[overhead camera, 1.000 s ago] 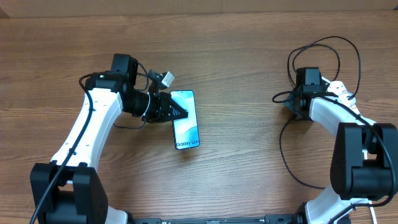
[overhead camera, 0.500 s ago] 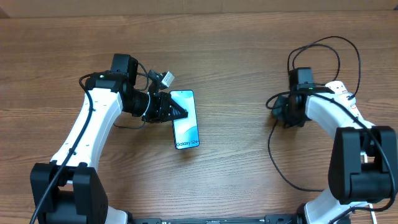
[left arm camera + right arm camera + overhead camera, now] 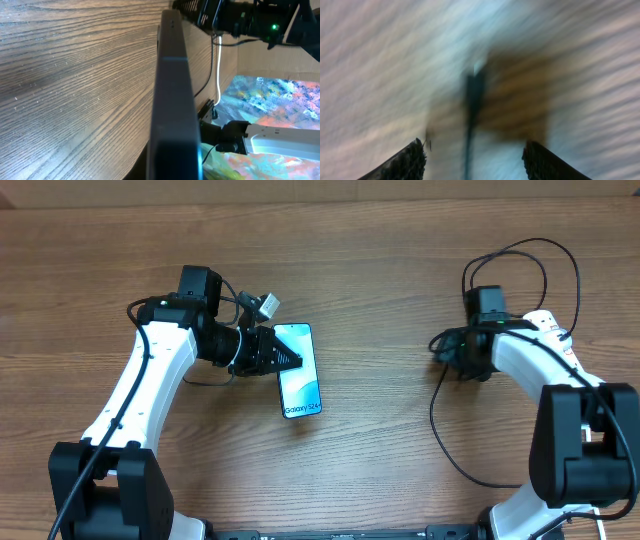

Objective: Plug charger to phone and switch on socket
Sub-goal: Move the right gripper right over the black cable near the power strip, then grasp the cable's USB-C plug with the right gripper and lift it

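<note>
Count: you have two grippers, one phone and one charger cable in view.
Left gripper (image 3: pixel 288 361): closed on the phone (image 3: pixel 303 380), clamped at its long edge; the screen faces up just beyond the fingertips.
Right gripper (image 3: pixel 475 145): fingers stand wide apart; this view is blurred.
Charger (image 3: pixel 471 125): black cable running between the right fingers, seemingly touching neither.

I log this as a robot lab bench: wood-grain table (image 3: pixel 380 450), cardboard wall (image 3: pixel 300 186) far side, left arm (image 3: pixel 150 375) and right arm (image 3: pixel 535 360) based near.
</note>
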Robot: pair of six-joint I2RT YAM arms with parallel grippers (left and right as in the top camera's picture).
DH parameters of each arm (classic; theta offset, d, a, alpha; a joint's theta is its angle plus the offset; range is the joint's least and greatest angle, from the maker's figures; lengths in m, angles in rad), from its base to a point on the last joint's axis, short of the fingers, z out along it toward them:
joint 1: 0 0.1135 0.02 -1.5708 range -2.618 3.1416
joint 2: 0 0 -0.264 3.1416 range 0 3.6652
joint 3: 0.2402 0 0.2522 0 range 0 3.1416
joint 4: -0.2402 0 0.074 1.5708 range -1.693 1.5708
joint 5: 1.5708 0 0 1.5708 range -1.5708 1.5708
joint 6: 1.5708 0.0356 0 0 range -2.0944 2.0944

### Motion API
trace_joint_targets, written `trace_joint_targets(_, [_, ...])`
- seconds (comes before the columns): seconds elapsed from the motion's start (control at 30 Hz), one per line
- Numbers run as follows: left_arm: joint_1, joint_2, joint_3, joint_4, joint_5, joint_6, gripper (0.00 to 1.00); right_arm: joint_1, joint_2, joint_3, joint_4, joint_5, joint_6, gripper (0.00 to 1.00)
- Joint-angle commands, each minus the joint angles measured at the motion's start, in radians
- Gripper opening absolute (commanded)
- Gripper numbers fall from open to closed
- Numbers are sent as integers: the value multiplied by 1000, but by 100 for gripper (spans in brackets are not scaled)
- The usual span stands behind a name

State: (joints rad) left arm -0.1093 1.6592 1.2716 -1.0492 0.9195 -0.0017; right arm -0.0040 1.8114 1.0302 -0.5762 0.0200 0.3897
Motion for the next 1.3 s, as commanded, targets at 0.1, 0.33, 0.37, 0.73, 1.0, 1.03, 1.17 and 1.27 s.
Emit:
trace_joint_targets(0.1, [-3, -10, 18, 4, 31, -14, 4, -50, 54, -34, 56, 38, 5, 64])
trace_joint_targets(0.33, [-3, -10, 18, 20, 29, -25, 4, -17, 54, -35, 93, 1, 5, 58])
trace_joint_targets(0.37, [-3, -10, 18, 22, 26, -30, 4, -11, 54, -35, 97, 1, 5, 55])
trace_joint_targets(0.73, [-3, -10, 18, 30, 19, -40, 4, 10, 54, -36, 112, 1, 5, 40])
trace_joint_targets(1.0, [-3, -10, 18, 29, 19, -48, 4, 49, 54, -57, 132, 1, 6, 19])
trace_joint_targets(1.03, [-3, -10, 18, 29, 19, -48, 4, 51, 54, -60, 134, 1, 6, 13])
trace_joint_targets(1.17, [-3, -10, 18, 30, 19, -59, 4, 53, 54, -60, 134, 1, 6, 4])
trace_joint_targets(1.27, [-3, -10, 18, 30, 19, -58, 4, 53, 53, -59, 130, -10, -2, 4])
